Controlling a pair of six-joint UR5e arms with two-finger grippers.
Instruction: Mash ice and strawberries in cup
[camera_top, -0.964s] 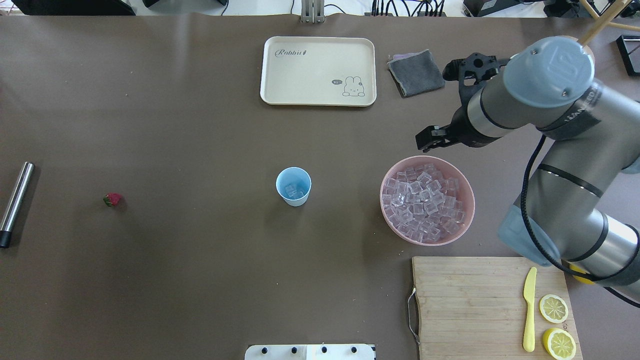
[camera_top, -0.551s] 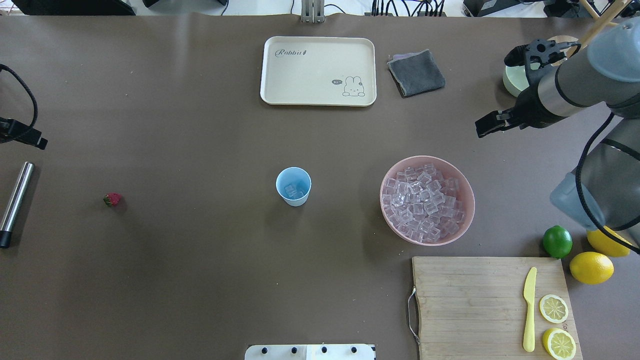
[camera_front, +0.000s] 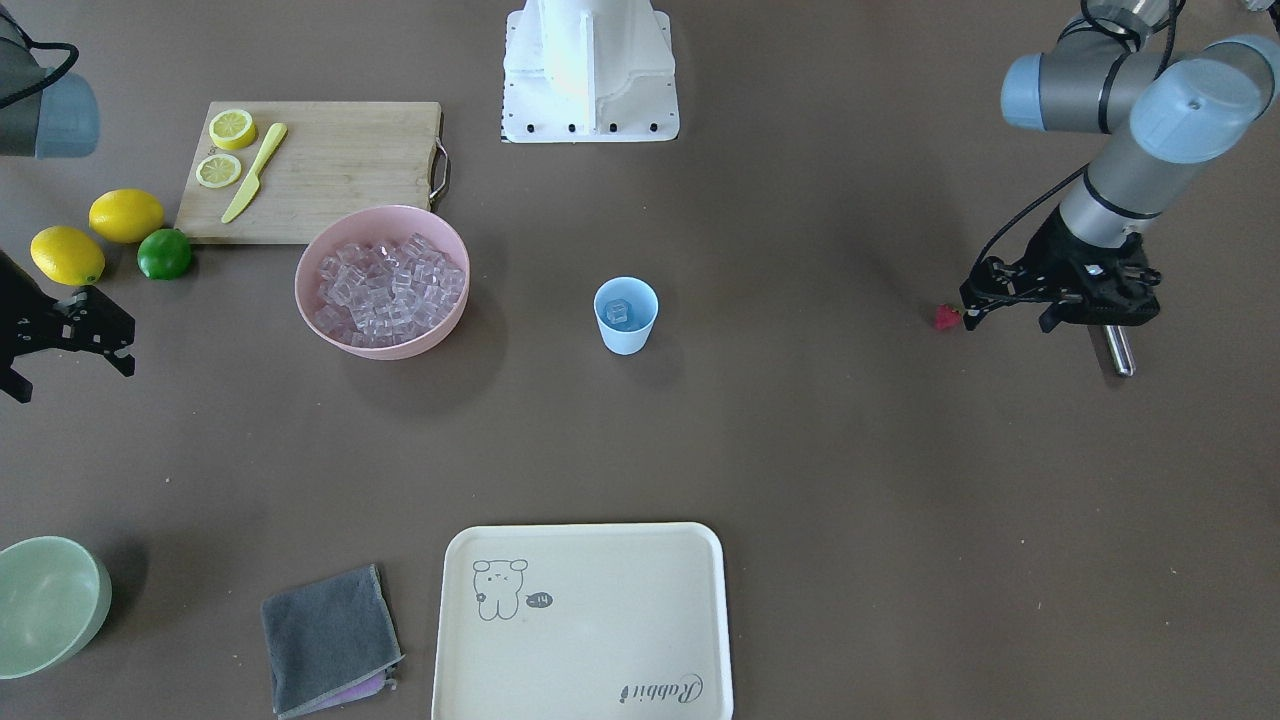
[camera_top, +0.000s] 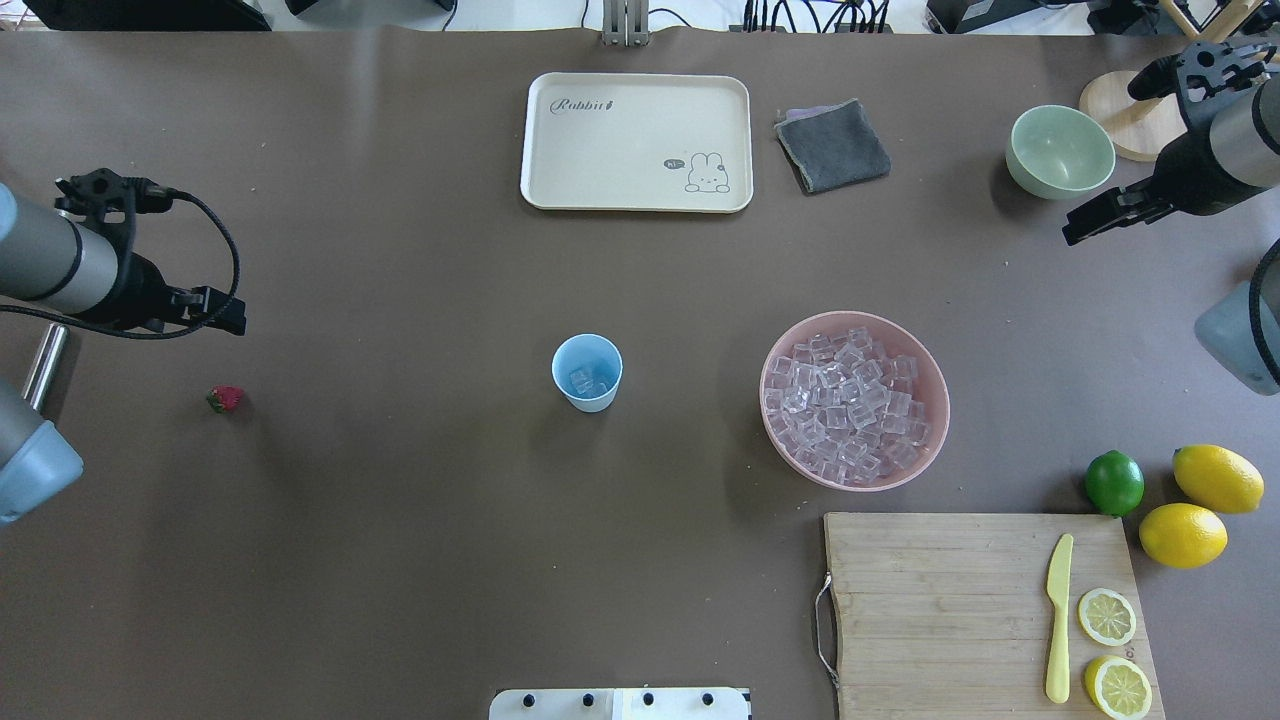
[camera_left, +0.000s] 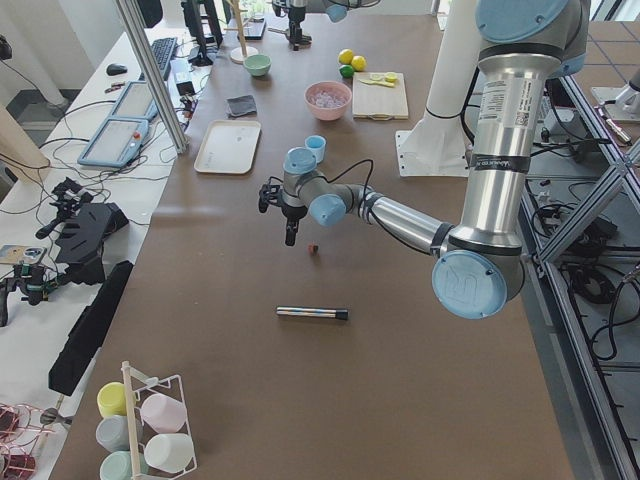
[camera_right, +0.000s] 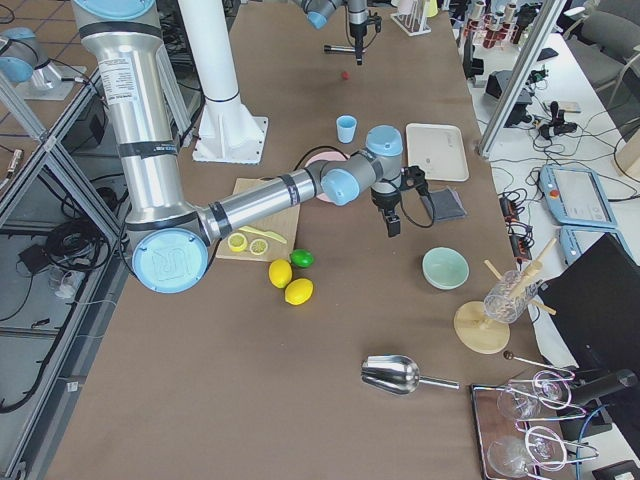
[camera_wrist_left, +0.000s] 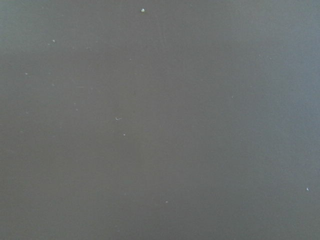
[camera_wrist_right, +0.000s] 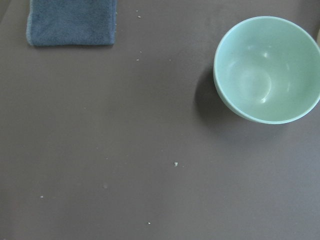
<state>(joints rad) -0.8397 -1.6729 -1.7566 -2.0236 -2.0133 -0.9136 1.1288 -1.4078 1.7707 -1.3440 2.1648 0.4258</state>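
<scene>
My right arm has drawn back from the pink bowl (camera_top: 942, 400) of ice cubes, which it hung beside a second ago; now my right pincer (camera_front: 70, 378) hovers at the upper right of the overhead view, next to the pale green bowl (camera_top: 1060, 150), and its wrist camera looks down on that bowl and a corner of the grey cloth (camera_wrist_right: 72, 22); its fingers look apart and hold nothing. Meanwhile my left arm, absent from the overhead view a second ago, has swung in from the left edge; my left pincer (camera_front: 1005, 318) points down at the worktop (camera_top: 400, 520), fingers seemingly apart and empty, though its own camera shows only bare brown surface. The strawberry (camera_top: 225, 399) lies where it was at the left of the overhead view, just below and beside that pincer, untouched. The blue cup (camera_top: 587, 372) stands upright at the centre, with a few cubes of ice (camera_top: 585, 381) in its bottom; the metal rod (camera_left: 312, 314) lies flat near the left edge. I judge the ice step finished and the work passing to my left side: the strawberry must go into the cup before any mashing; the pincer is not yet over the berry, so it needs a small shift before descending.
</scene>
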